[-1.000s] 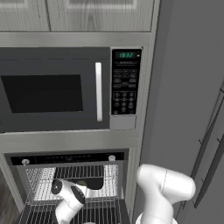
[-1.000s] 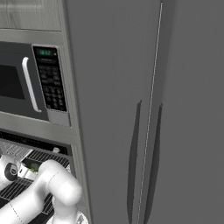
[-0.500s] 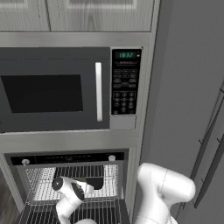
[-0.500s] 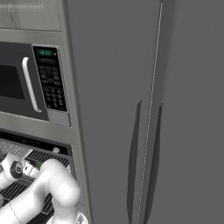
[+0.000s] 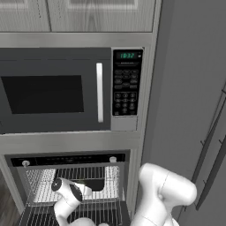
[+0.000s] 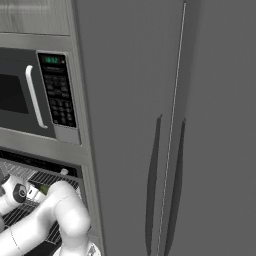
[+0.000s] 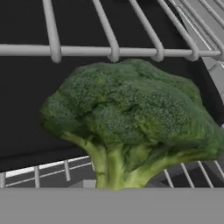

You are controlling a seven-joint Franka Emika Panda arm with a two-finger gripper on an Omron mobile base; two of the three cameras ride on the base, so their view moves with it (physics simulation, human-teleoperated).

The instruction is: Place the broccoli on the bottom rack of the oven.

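one broccoli [image 7: 131, 122] hangs inside the oven [image 5: 70, 159], under an upper rack bar and above the bottom rack [image 7: 43, 173], apparently pinched by the hand though its fingers are hidden, so letting go too high could roll it off.

The broccoli [image 7: 131, 127] stalk is cut off at the hand view's bottom, hiding the end effector's fingers. The oven [image 5: 70, 190] runs off the left base view's lower edge.
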